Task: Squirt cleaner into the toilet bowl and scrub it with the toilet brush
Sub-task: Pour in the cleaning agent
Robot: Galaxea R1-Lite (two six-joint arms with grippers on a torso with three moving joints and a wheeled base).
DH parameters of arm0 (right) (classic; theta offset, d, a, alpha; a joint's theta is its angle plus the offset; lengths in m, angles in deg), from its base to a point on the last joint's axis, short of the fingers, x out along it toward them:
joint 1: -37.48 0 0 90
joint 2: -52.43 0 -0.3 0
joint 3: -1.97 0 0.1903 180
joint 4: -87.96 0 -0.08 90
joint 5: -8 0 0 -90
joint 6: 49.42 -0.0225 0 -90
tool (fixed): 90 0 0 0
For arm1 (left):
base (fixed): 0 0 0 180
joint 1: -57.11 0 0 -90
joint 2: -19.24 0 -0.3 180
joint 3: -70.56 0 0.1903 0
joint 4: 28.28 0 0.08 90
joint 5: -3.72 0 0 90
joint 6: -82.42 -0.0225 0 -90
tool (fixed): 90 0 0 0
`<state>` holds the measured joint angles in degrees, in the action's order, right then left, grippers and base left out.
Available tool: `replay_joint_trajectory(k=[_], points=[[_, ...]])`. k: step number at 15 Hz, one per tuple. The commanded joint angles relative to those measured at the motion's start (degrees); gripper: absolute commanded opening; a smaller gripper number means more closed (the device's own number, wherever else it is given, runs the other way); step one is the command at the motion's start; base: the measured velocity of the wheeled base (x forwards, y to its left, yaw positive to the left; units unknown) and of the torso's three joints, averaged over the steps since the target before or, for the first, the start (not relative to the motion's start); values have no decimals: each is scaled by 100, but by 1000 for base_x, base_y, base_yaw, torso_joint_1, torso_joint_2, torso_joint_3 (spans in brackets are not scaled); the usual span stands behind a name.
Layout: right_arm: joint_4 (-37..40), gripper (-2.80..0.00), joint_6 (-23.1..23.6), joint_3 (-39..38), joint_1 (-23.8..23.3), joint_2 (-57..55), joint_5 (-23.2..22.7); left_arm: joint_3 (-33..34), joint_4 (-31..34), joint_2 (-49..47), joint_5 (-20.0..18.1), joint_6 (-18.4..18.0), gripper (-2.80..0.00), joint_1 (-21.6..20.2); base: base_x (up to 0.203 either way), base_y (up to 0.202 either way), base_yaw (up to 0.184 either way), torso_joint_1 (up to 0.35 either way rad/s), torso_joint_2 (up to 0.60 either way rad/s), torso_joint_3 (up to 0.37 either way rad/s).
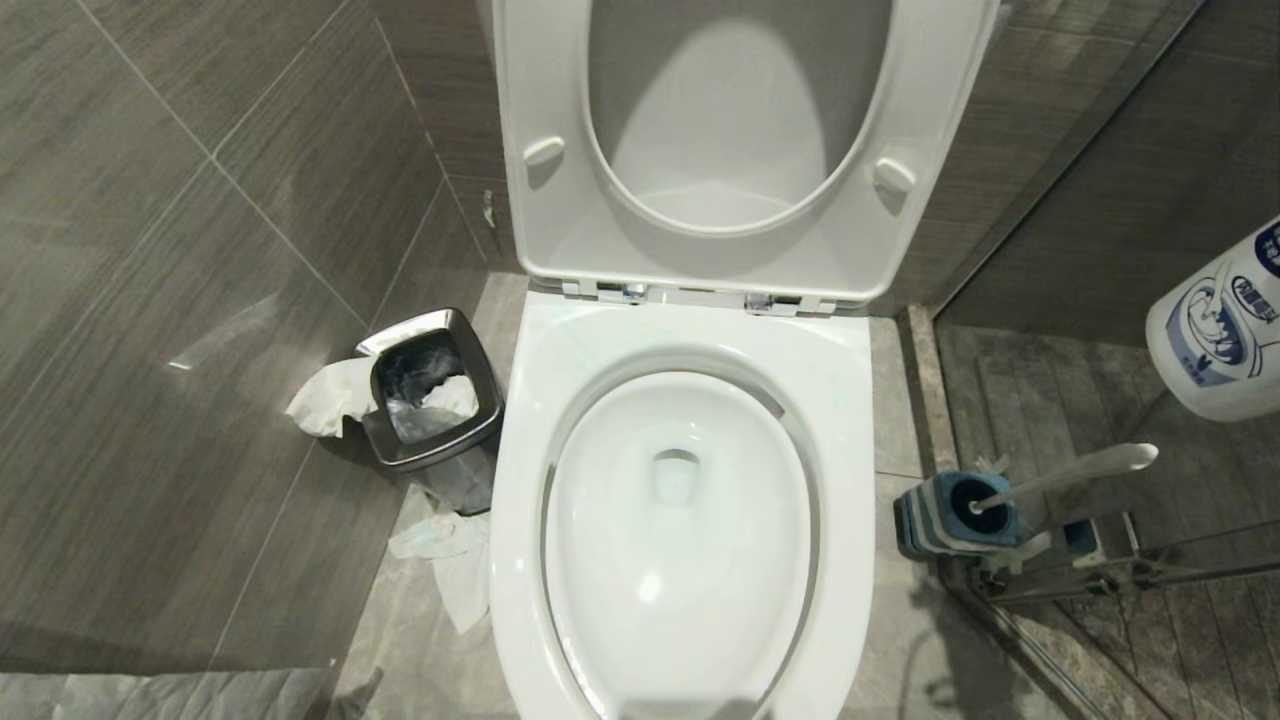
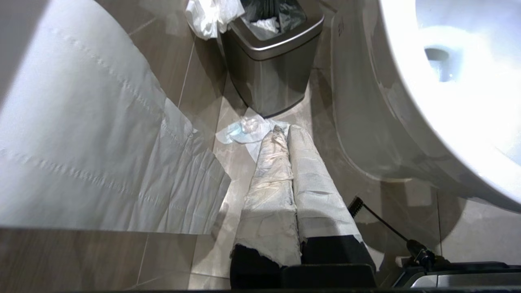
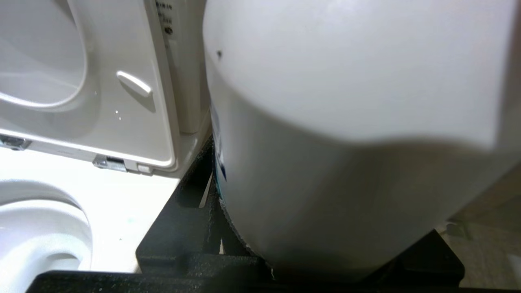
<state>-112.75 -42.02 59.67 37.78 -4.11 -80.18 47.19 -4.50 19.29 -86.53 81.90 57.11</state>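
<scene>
Grey tiled floor (image 1: 420, 640) — toilet bowl (image 1: 680, 520) open, steel bin (image 1: 435, 400) beside.

The floor (image 1: 905, 640) is grey stone-look tile, and the toilet bowl (image 1: 680, 520) sits right in the middle of it. On its left there's a small steel bin (image 1: 435, 400) with crumpled tissue paper (image 1: 445, 560) lying on the tiles just in front of it. Over on the right a blue-and-grey striped holder (image 1: 945, 518) stands on the floor with the toilet brush (image 1: 1060, 478) stuck in it, handle leaning right.
</scene>
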Motion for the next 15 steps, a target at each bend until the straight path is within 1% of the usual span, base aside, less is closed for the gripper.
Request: replay_joint_trajectory(k=[1, 6, 10, 12, 13, 15], points=[[92, -280, 6, 99, 5, -101, 2, 9, 2, -5, -1, 0, -280, 0, 0, 0, 0, 2, 2, 207], [983, -280, 6, 587, 8, -97, 20, 17, -6, -5, -1, 8, -280, 0, 0, 0, 0, 1, 3, 182], [1772, -280, 7, 1096, 144, -229, 20, 14, -6, -5, -1, 8, -280, 0, 0, 0, 0, 2, -2, 26], [1972, -280, 98, 1417, 228, -530, 47, 10, -4, -5, -1, 17, -280, 0, 0, 0, 0, 0, 0, 0], [1995, -280, 202, 1582, 312, -718, 115, 18, 2, -5, -1, 17, -280, 0, 0, 0, 0, 0, 0, 0], [2006, -280, 330, 1871, 760, -1017, 497, 16, 2, -5, -1, 35, -280, 0, 0, 0, 0, 0, 0, 0]])
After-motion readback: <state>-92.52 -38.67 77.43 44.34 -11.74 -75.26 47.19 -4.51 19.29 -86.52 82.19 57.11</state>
